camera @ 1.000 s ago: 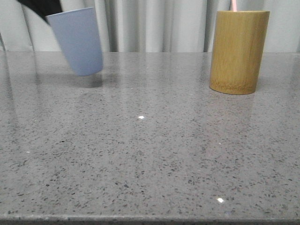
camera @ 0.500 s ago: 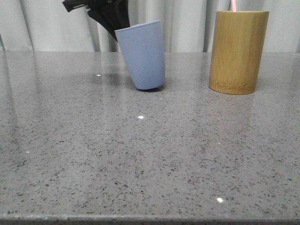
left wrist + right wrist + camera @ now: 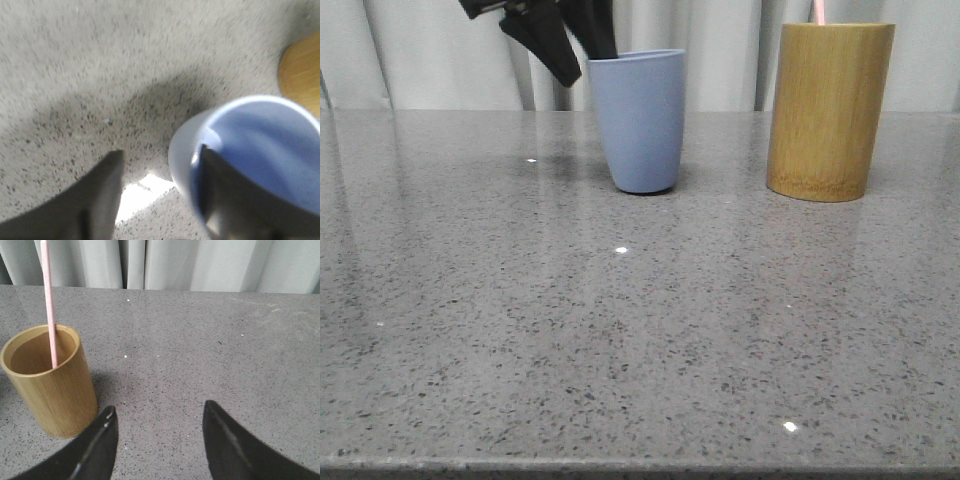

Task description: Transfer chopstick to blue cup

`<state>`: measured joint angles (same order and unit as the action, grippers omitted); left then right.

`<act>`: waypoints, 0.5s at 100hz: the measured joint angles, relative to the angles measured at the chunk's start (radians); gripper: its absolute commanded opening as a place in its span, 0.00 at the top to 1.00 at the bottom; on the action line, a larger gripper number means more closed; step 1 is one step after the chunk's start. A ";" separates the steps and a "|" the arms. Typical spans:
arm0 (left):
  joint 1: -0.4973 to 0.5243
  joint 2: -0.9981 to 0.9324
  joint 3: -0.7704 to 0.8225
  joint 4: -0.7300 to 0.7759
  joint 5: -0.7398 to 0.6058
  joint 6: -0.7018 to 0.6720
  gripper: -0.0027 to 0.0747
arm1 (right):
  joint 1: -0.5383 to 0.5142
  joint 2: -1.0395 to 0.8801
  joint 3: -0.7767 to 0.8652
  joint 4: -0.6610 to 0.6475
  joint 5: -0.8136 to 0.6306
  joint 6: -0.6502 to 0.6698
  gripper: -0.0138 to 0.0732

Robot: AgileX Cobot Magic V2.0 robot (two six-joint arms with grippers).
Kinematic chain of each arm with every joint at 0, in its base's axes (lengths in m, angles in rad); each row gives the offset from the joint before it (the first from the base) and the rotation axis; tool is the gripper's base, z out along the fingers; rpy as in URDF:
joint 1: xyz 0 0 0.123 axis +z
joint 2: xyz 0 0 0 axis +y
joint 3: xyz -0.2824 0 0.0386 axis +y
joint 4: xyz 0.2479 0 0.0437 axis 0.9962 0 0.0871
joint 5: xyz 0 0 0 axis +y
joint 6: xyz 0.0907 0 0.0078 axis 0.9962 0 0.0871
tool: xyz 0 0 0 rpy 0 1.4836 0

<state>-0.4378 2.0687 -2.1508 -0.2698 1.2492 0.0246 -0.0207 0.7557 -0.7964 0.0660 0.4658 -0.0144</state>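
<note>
Desk (image 3: 620, 330): grey speckled stone surface, glossy. Its near part is bare; both vessels stand toward its far edge, in front of a pale pleated curtain (image 3: 720, 50).

Blue cup (image 3: 637, 120): matte grey-blue tumbler, upright on the desk, mouth up. Taken as the landmark for the entries below.

Bamboo holder (image 3: 828, 110): yellow-brown cylinder, upright, to the right of the blue cup and apart from it; taller than the cup.

Chopstick (image 3: 49, 300): thin pale pink stick standing in the bamboo holder, leaning against the inner wall, its upper length rising well above the rim. In the front view only a short tip shows over the holder's rim. It is right of the blue cup and not in it.

Left end effector (image 3: 575, 45): dark, at the blue cup's upper left rim. Jaws parted; in the left wrist view one finger (image 3: 220, 200) sits inside the cup's mouth and the other lies outside, clear of the wall, with a gap of desk between. It straddles the rim but does not pinch it.

Right end effector (image 3: 160, 440): seen in the right wrist view, jaws spread wide, holding nothing, above the desk beside the bamboo holder, on the side away from the blue cup.
</note>
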 measured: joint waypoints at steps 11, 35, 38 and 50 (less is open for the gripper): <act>0.000 0.000 -0.048 0.000 0.002 0.000 0.44 | 0.000 0.000 0.000 0.000 0.000 0.000 0.38; 0.000 -0.022 -0.127 0.007 0.005 -0.004 0.44 | 0.045 0.000 0.000 0.000 0.000 0.000 0.38; 0.000 -0.031 -0.128 0.012 0.008 -0.003 0.46 | 0.055 0.000 0.000 0.000 0.000 0.000 0.38; 0.000 -0.084 -0.130 0.060 0.011 -0.015 0.52 | 0.081 0.000 0.000 0.000 -0.002 0.000 0.38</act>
<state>-0.4378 1.9843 -2.2806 -0.2095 1.2606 0.0100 0.0603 0.7557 -0.7964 0.0660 0.4638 -0.0144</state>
